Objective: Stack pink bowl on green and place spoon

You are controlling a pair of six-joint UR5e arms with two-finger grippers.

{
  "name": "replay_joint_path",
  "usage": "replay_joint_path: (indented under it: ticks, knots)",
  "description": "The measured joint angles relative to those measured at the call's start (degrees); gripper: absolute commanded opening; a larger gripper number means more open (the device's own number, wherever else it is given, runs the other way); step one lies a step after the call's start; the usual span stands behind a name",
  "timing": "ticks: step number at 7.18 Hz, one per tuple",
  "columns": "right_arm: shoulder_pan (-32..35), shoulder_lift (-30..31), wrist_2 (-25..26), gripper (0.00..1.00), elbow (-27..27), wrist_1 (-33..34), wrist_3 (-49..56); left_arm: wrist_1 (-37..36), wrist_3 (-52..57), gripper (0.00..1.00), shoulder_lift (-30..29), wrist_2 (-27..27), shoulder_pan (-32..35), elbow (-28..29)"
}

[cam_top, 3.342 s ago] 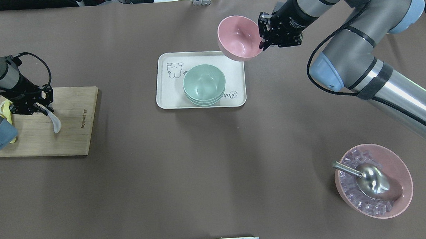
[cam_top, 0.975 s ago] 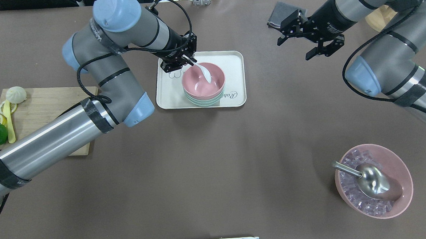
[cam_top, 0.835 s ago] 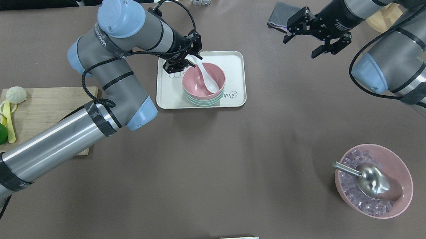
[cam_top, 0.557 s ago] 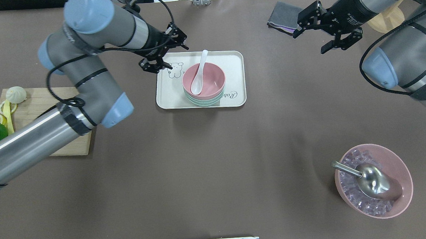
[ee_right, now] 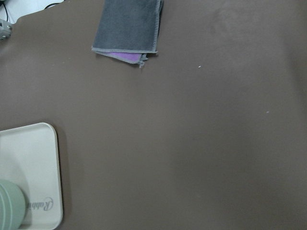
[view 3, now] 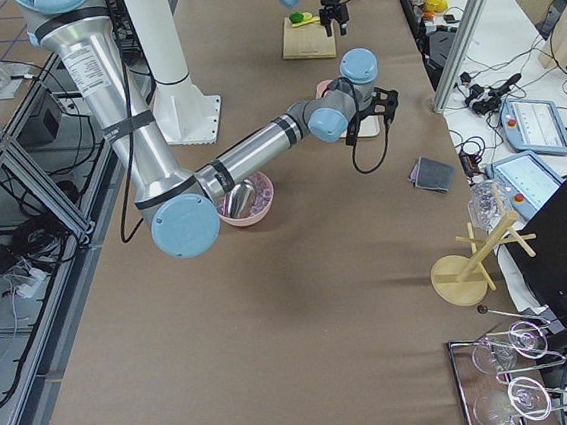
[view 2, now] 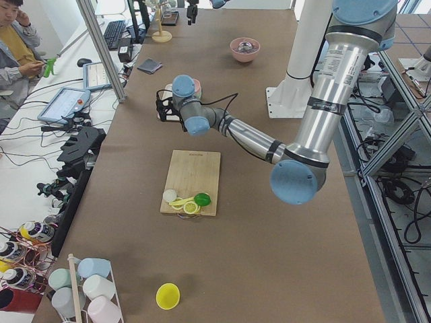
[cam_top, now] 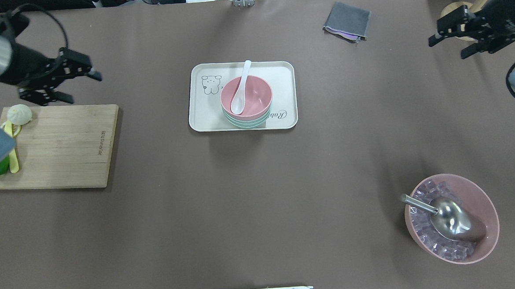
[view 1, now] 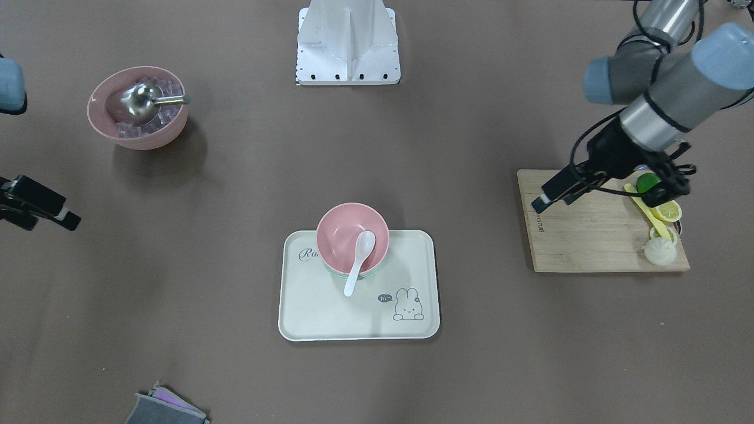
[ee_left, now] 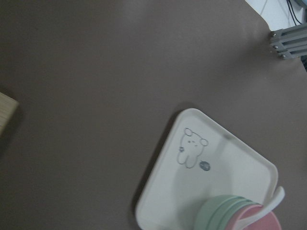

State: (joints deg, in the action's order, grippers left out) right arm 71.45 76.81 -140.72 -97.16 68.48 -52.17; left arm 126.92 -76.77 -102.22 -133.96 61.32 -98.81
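Seemingly both placements are done, so the step in hand looks like clearing the arms away without upsetting the result. At the centre of the overhead view the round pink plastic bowl [cam_top: 257, 102] sits nested on the stack of pale green bowls [cam_top: 244, 123]. That stack stands on the cream rectangular tray with a cartoon animal print [cam_top: 201, 116]. The white ceramic soup spoon [cam_top: 241, 86] lies with its scoop inside the pink bowl and its handle leaning over the rim toward the tray's upper edge. That overhanging handle is the delicate part, I judge: a low pass over the tray could tip the spoon out, so each arm should travel high and outward. Higher in the frame, the left gripper [cam_top: 79, 87] hangs at the upper left, jaws spread and empty. The right gripper [cam_top: 448, 49] hangs at the upper right, likewise spread with nothing between its fingers. Both are well apart from the tray. Around them, from the bottom up, a large pink bowl of clear ice cubes [cam_top: 487, 234] holding a metal scoop [cam_top: 449, 220] sits at the lower right. A bamboo cutting board [cam_top: 63, 146] lies at the middle left, and a folded grey cloth [cam_top: 347, 21] lies at the top. Nearest in the way are a white bun [cam_top: 19, 114] on the board's upper corner, near the left gripper, and a wooden stand [cam_top: 453, 10] just behind the right one.
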Motion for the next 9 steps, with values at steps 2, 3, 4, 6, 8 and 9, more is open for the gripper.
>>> replay_joint_path:
  ticks: [2,3,4,6,8,9]
  knots:
    - [4.8,6.0,0.3,1.0,0.7,0.5,13.4,-0.5,24.8,0.98,11.1,-2.9,8.2,-0.7]
    - [7.5,8.1,0.5,1.0,1.3,2.4,21.1,-1.5,37.3,0.98,14.7,-3.2,12.4,0.9]
    - [10.3,9.6,0.7,1.0,2.1,5.5,29.4,-2.9,50.4,0.98,16.9,-3.1,16.7,4.1]
    - [15.2,11.7,0.9,1.0,3.6,10.7,43.4,-4.3,66.9,0.98,19.6,-2.6,21.8,10.6]
    - [16.7,13.9,1.0,1.0,4.9,12.2,50.0,-4.1,70.0,0.98,20.4,-0.8,22.7,12.0]
    - [16.9,14.5,1.1,1.0,5.0,12.1,50.8,-3.9,70.1,0.98,20.2,-0.5,22.8,11.9]
